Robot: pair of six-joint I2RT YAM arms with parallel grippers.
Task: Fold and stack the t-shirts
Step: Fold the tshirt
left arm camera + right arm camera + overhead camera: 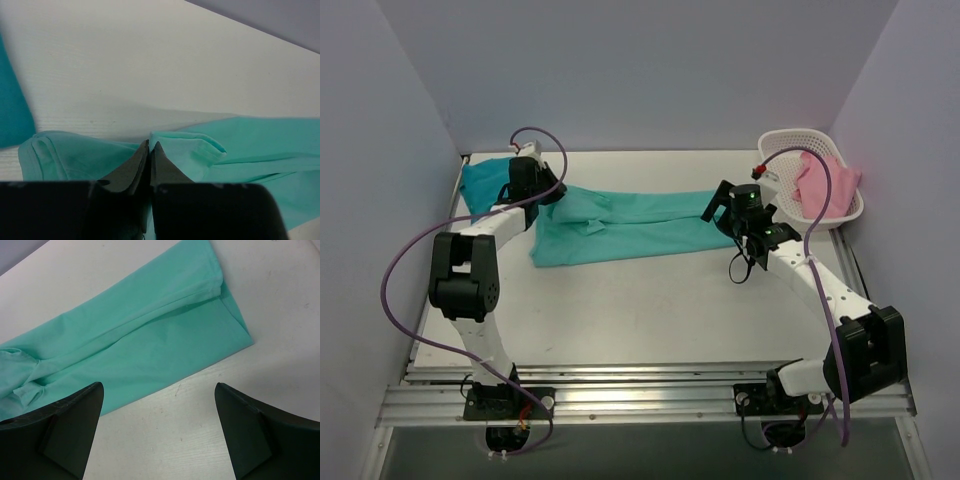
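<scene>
Lying across the far half of the table, the light mint-green cloth t-shirt (620,225) (260,145) (150,335) is folded into a long, narrow band that runs from about 9 o'clock to 3 o'clock in the top view, its right end slightly farther away than its left. The band is wrinkled near the left end, and a hemmed edge shows along the right end in the right wrist view.

At the 10 o'clock corner of the table, the darker teal-blue cloth t-shirt (483,185) (12,107) sits just beside the mint shirt's left end; the left arm hides part of it from above.

The left gripper (542,190) (150,147) is at the mint shirt's left end, toward 10 o'clock. Its jaws are pressed together, and the cloth gathers into small folds right at their tips, so it appears to pinch the shirt's edge there.

The right gripper (720,210) (159,390) is over the shirt's right end, toward 2 o'clock. Its jaws are spread wide and hold nothing; bare table and the shirt's near edge show between them.

Beyond the right gripper, at the 2 o'clock corner, a white plastic lattice basket (845,210) holds a crumpled pink cloth (817,183). The pale off-white table (650,310) carries all of this.
</scene>
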